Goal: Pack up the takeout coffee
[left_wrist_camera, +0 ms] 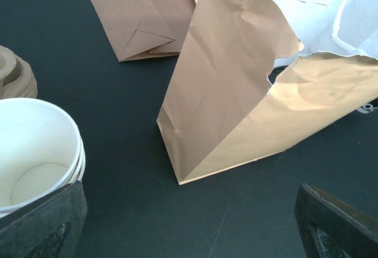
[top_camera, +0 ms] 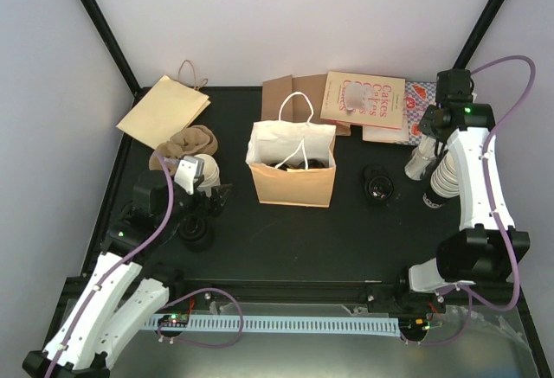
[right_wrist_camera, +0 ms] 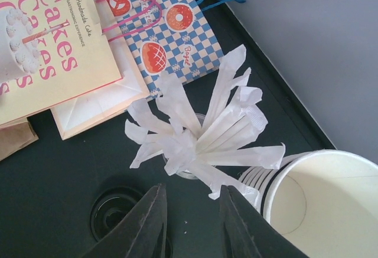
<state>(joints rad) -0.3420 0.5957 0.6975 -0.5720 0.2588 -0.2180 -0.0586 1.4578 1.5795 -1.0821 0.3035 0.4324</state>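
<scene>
Top view only: takeout coffee (top_camera: 297,163), dark lid showing inside tan bag (top_camera: 290,186), centre of table (top_camera: 286,240). Left gripper (left_wrist_camera: 189,228), 9 o'clock, jaws wide apart. Right gripper (right_wrist_camera: 194,192), 2 o'clock edge, jaws narrowly apart at straws (right_wrist_camera: 201,131). Open room: 6 o'clock of bag.

**Counter** (top_camera: 346,231): smooth, matt black sheet.
**Standing bag** (top_camera: 293,188): tan kraft paper, matt and creased, with white paper inside and white cord handles.
**Flat bags** (top_camera: 164,112), at 12 o'clock on the counter: the same tan paper, sharply folded.
**Tray stack** (top_camera: 186,144): brown moulded pulp, rough and fibrous.
**Cups** (left_wrist_camera: 35,152): smooth white paper with a faint sheen inside.
**Lid** (top_camera: 377,183), at 3 o'clock of the standing bag: glossy black plastic.
**Straw wrappers** (right_wrist_camera: 201,134): thin white paper, crinkled.
**Printed bags** (right_wrist_camera: 53,45): smooth paper, lightly sheened.
**Right gripper** (right_wrist_camera: 192,211): matt black plastic.
</scene>
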